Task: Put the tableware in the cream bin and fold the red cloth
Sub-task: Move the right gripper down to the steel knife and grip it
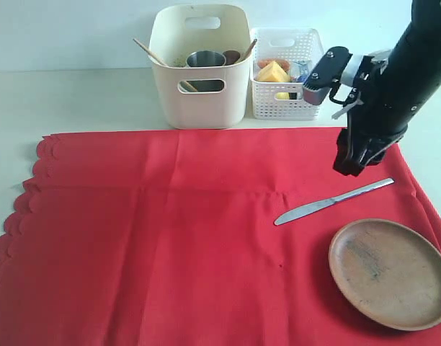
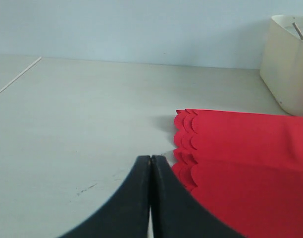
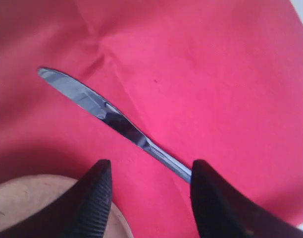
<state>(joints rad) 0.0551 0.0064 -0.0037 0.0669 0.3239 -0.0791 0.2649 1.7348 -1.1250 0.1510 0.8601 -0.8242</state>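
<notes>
The red cloth (image 1: 170, 238) lies spread flat over the table, scalloped edge at the left. On its right part rest a steel knife (image 1: 332, 201) and a round brown wooden plate (image 1: 390, 272). My right gripper (image 1: 348, 167) hangs well above the cloth, over the knife's handle end, open with nothing between its fingers (image 3: 99, 191); the knife (image 3: 107, 116) runs under the gap. The cream bin (image 1: 199, 63) at the back holds a steel cup (image 1: 205, 59), chopsticks (image 1: 150, 52) and other tableware. My left gripper (image 2: 150, 158) is shut and empty over bare table beside the cloth's scalloped edge (image 2: 183, 144).
A white lattice basket (image 1: 287, 72) with food items stands right of the cream bin, close behind my right arm. The plate's rim (image 3: 37, 198) lies well below the right fingertips. Pale tabletop (image 2: 82, 114) lies left of the cloth.
</notes>
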